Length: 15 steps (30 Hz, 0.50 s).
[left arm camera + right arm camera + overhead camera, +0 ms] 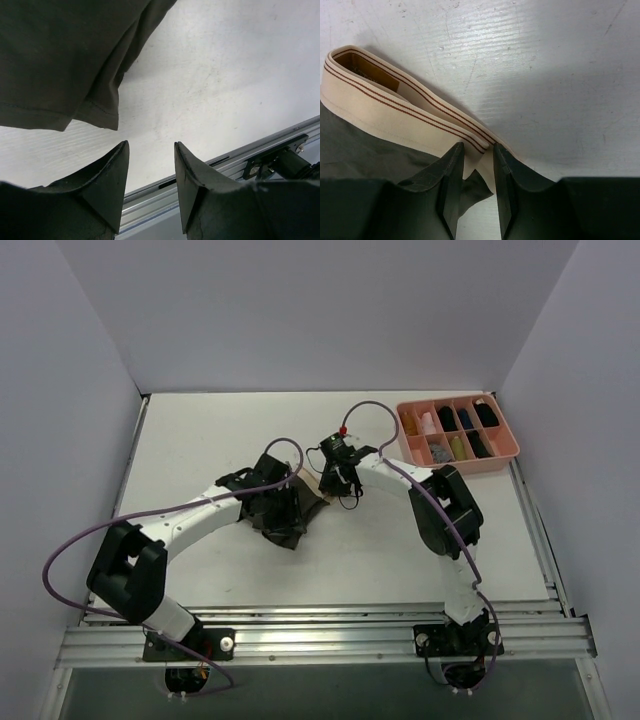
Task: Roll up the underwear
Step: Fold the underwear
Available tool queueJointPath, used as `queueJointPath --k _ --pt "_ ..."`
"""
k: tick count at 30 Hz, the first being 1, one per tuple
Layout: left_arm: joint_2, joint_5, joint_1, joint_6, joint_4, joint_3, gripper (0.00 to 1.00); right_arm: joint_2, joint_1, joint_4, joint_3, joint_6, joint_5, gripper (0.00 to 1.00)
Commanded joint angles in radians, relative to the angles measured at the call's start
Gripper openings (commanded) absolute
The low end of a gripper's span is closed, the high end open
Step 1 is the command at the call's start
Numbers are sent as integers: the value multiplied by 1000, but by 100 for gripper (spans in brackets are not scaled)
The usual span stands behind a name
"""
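No text, brand, number or sign can be read in any of the views. The only candidate is a small brown tag (369, 69) inside the striped tan waistband (395, 107) of the underwear (365, 150), at the far left of the right wrist view. Any print on it is too dim to read.

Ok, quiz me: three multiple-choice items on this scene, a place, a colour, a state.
1. The pink tray sits: A far right of the table; B near left; C between the arm bases.
2. The waistband stripes are: A blue; B reddish-brown; C green.
3. The left gripper has its jaws: A shut on cloth; B apart, empty; C out of view.
A, top view shows it far right. B, thin reddish-brown lines on cream. B, bare table shows between them.
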Motion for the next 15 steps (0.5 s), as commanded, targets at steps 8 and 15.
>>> queueJointPath --k 8,15 --pt "89 -89 -56 -72 98 -75 49 -62 -4 -27 -42 -27 23 27" --pt "98 -95 -61 -74 117 -85 49 -137 -4 -87 -48 -12 75 27"
